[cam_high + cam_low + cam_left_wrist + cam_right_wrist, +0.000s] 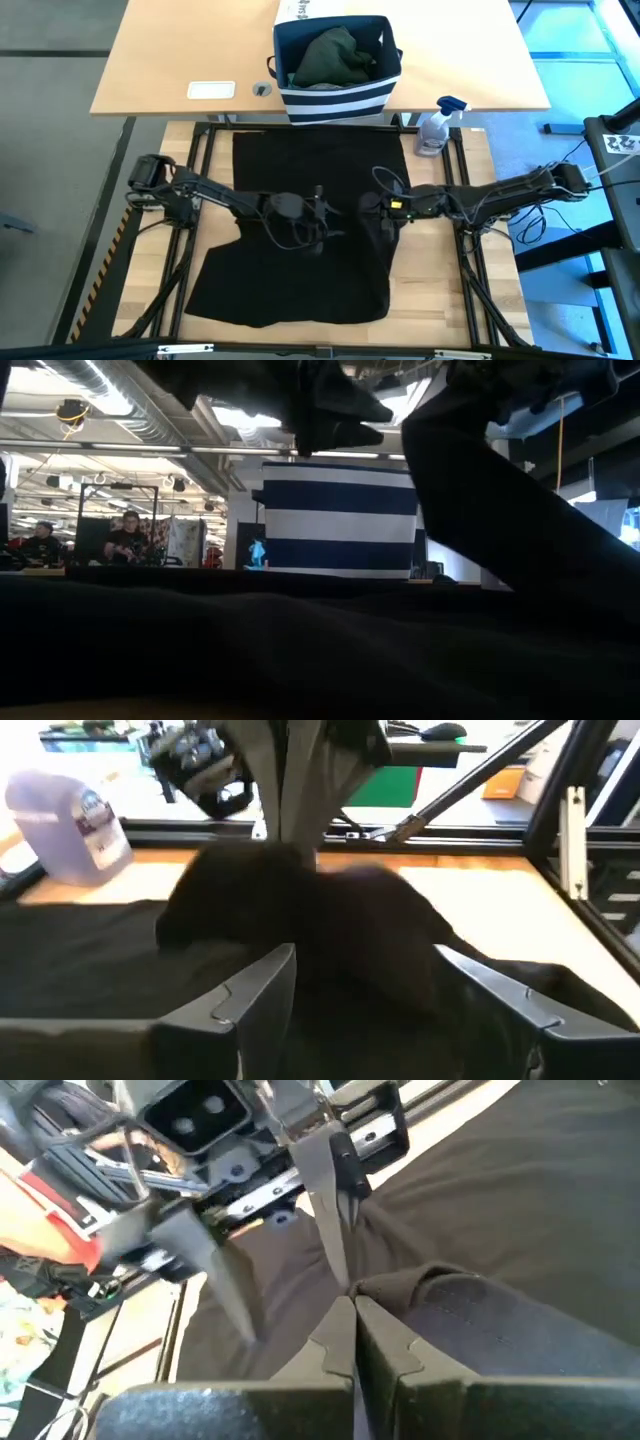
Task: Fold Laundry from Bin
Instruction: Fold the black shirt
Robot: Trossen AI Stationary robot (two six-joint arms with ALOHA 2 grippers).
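The laundry in hand is a black garment (300, 220) spread flat across the wooden desk (430, 290), in front of the bin (338, 98), which stands on the paler desk behind and holds a dark green garment (333, 55) with something grey under it

Going from left to right: the left pincer (322, 212) is held over the middle of the black cloth with its fingers (250, 995) apart and nothing between them. Just beside it, the right pincer (372, 212) is closed on a pinch of the black fabric, and its wrist view shows the fingertips (345, 1335) meeting on a raised ridge of cloth. From that pinch the right side of the garment is drawn up and gathered toward the centre, so a fold of the right part over the middle is judged to be the step in hand

The next move seems to call for carrying the pinched edge across and laying it flat, the left pincer being free to hold the cloth down or take a second edge. The two pincers are very close, so a collision is the chief risk

Farther right, a spray bottle (434, 128) stands at the back corner, clear of the cloth. A white card (211, 90) lies on the pale desk, well apart. In the low view, people (125, 543) are seen in the room beyond
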